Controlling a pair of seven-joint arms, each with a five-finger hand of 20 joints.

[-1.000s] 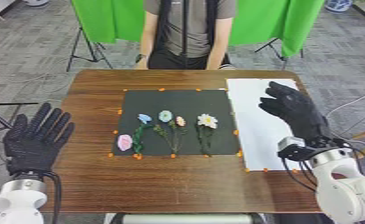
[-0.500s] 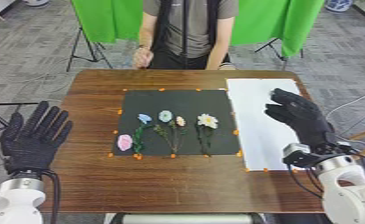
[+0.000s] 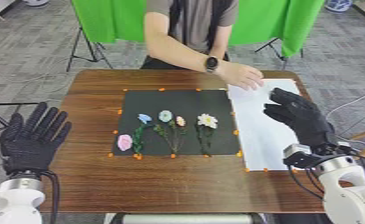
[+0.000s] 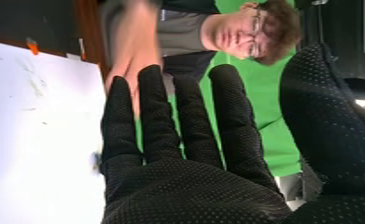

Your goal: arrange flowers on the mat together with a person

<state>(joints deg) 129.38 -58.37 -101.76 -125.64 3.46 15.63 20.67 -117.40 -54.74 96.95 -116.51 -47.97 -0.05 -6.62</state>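
Robot's right hand point(image 3: 298, 119) is relaxed over the white sheet point(image 3: 260, 140), left hand point(image 3: 29, 147) open too. Person's hand point(image 3: 241, 76) is at the far end.

Brown wooden desk point(image 3: 187, 190), oblong black mat point(image 3: 183, 99). Round pink flower point(image 3: 124, 142); white-petalled flower point(image 3: 207, 121), yellow centre. Right robot hand point(image 3: 305, 116): black fabric, pale dots.

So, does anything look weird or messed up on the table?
Nothing looks spilled. The pink flower looks a bit odd: its bloom lies near the black mat's near left corner, closer to the robot than the other blooms. The white sheet has faint marks too.
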